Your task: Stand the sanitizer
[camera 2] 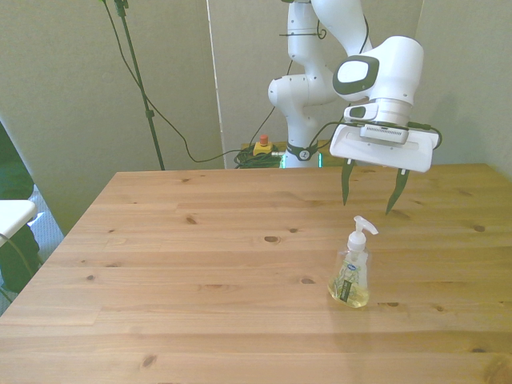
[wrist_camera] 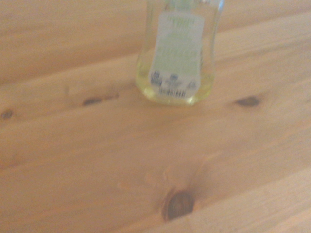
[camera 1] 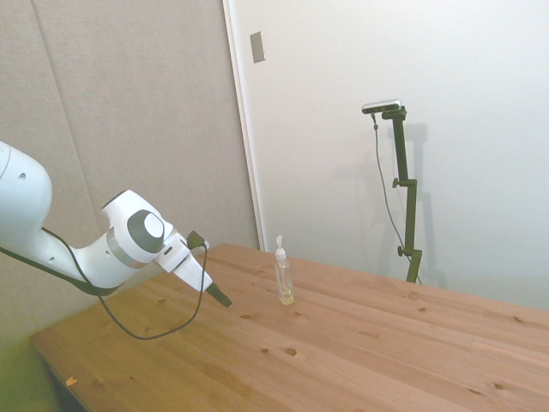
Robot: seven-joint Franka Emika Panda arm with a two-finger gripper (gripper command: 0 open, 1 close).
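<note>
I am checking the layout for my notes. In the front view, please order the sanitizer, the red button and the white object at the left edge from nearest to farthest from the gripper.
1. sanitizer, upright on the table, close by the open gripper.
2. red button, behind the table's far edge.
3. white object, at the front view's left edge.

Sanitizer (camera 2: 350,274) upright on wooden table (camera 2: 200,264)

- Sanitizer (camera 2: 351,274): clear bottle, pale yellow liquid, white pump top; pale label with green print and dark marks.
- Table (camera 2: 200,264): warm honey-coloured planks, scattered dark brown knots.
- Gripper (camera 2: 371,194): white body, dark greenish-black fingers (camera 2: 346,182).
- Arm (camera 2: 384,64): glossy white, grey joint cap.
</note>
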